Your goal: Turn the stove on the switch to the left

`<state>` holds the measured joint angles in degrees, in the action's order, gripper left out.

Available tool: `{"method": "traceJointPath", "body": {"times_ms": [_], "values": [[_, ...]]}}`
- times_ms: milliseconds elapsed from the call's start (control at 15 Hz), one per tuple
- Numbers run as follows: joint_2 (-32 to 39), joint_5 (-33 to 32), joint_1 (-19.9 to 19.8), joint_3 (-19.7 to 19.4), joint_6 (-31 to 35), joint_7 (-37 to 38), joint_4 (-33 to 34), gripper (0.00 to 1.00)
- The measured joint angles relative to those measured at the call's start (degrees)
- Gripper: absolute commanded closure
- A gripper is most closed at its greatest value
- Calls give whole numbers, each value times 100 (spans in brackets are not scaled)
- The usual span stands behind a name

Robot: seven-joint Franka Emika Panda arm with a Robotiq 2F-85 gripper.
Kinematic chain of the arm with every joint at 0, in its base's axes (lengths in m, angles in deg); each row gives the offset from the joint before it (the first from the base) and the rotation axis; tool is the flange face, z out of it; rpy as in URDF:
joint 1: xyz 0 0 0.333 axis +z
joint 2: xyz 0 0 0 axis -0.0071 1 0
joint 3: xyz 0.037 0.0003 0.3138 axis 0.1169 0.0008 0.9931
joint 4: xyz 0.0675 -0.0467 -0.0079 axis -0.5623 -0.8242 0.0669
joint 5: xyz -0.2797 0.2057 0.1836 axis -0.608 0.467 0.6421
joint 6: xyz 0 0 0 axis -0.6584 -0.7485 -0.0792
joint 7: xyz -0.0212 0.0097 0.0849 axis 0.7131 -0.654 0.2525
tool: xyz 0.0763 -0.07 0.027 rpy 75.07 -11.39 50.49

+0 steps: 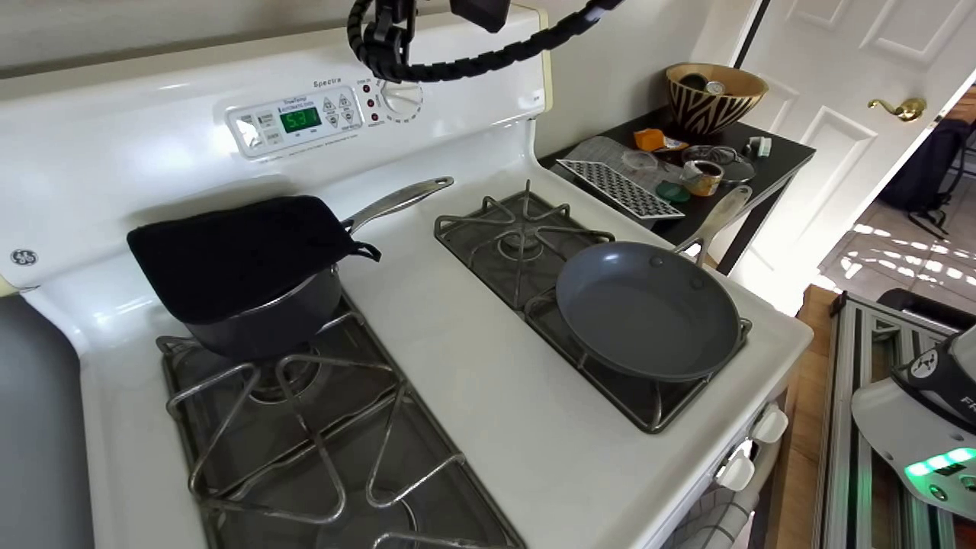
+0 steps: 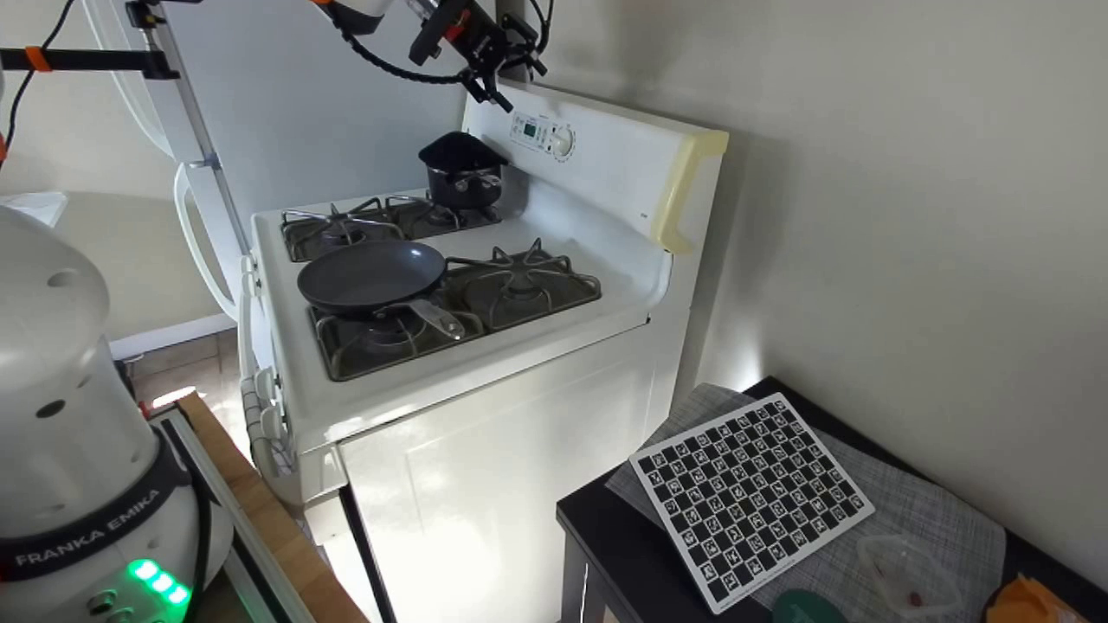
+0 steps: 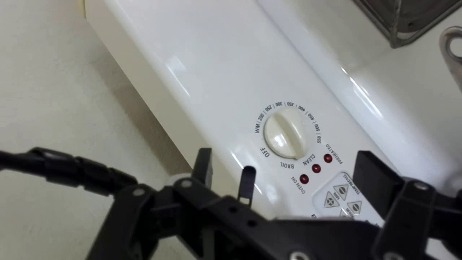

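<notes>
In an exterior view, the stove (image 2: 511, 372) stands beside the left edge of the desk (image 2: 606, 528), carrying a grey frying pan (image 2: 372, 275) on a front grate (image 2: 394, 342), then a dark pot (image 2: 465, 189) at the back. Next, the end effector (image 2: 523, 86) hangs near the back panel (image 2: 615, 177), its fingers (image 3: 375, 182) spread wide. Further right, a checkered board (image 2: 751, 502) lies close to the desk's left corner
</notes>
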<state>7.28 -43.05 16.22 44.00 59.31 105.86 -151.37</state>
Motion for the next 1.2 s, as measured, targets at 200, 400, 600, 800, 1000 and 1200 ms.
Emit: {"method": "traceJointPath", "body": {"times_ms": [200, 400, 600, 800, 1000, 1200], "values": [[-70, 59, 21, 6, -235, 586, -11, 0], [-118, 151, 18, 6, -318, 1020, -38, 0], [-164, 239, 18, 13, -311, 1417, -101, 0], [-253, 247, 18, 22, -311, 1755, -224, 0], [-356, 247, 14, 22, -311, 2009, -364, 0], [-453, 247, 0, 22, -311, 2200, -510, 0]]}}
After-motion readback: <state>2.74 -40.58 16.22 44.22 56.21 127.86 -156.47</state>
